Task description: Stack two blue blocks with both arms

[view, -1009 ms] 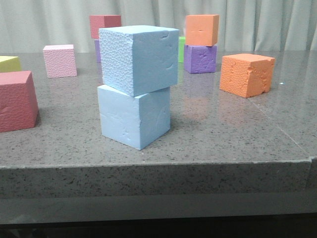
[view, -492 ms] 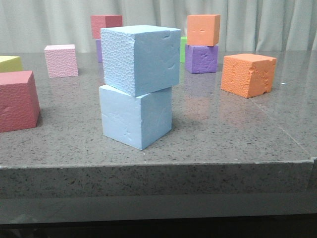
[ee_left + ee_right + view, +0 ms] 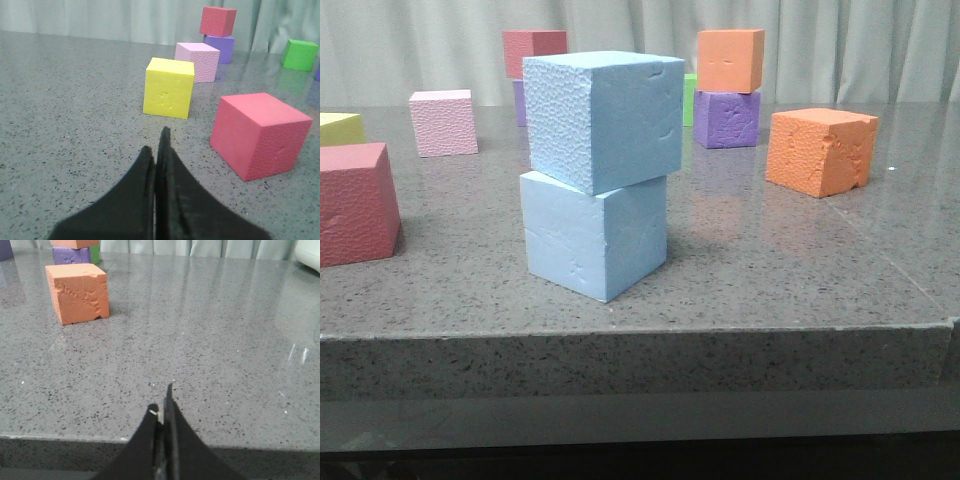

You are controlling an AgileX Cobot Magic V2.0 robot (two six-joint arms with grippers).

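**Blue stack near the front edge**

The pebbled blue block [image 3: 602,117] sits on the smooth blue block [image 3: 594,232], twisted slightly, close to the tabletop [image 3: 770,280] front edge. Open stone surrounds the stack. The left pincer [image 3: 159,150] and the right pincer [image 3: 163,407] are both clenched on nothing, low over the tabletop.

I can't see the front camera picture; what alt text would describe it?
Two pale sky-blue foam cubes are stacked near the grey stone table's front edge, the pebbled upper cube twisted slightly on the smoother lower cube. Red, pink, yellow, orange and purple foam cubes stand around; no robot arm shows.
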